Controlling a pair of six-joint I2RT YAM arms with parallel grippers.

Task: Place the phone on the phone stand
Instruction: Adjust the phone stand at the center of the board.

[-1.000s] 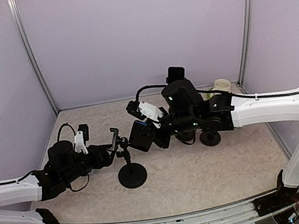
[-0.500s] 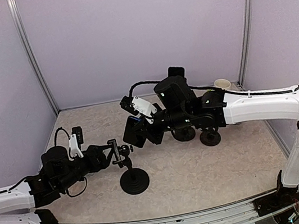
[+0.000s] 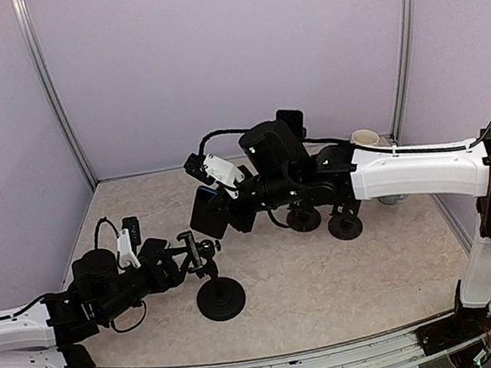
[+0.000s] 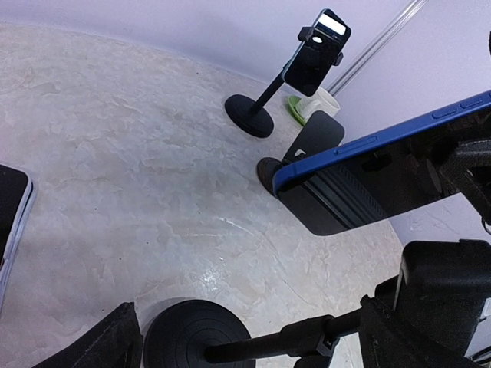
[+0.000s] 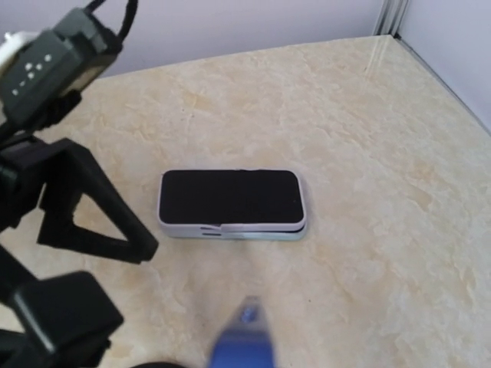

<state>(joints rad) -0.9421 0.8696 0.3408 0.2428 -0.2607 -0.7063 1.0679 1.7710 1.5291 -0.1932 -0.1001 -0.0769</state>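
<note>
Markings: a bright white patch shows on the screen of the black phone clamped on the far stand [image 4: 316,47]. Any lettering is too small to read.
Flat phone: black-screened phone in a pale silver case [image 5: 230,201], lying face up on the beige marbled tabletop [image 3: 337,291] at the left, beyond the left arm's wrist.
Left gripper [image 3: 189,249]: jaws spread wide, holding nothing. The stem of the target stand passes between them near its head. Contact with the stand cannot be told.
Target stand: black phone stand with a round disc base [image 3: 221,298], upright on the table left of centre, with a thin stem and a small clamp head on top.
Task phone: slim dark-faced smartphone with a glossy blue side frame [image 4: 383,180]. Side buttons show along the blue edge. It is held tilted in the air, close above and right of the target stand's head, and the left wrist view shows it apart from the stand.
Right gripper [image 3: 229,207]: fingers drawn together, clamped on the task phone.
Other stands: the far stand's black disc base [image 4: 249,123] sits right of centre. A second black stand with a bare dark plate [image 4: 311,142] stands just beside it.
Cup: white cup [image 3: 366,139] near the far right corner, with a green patch at its foot.
</note>
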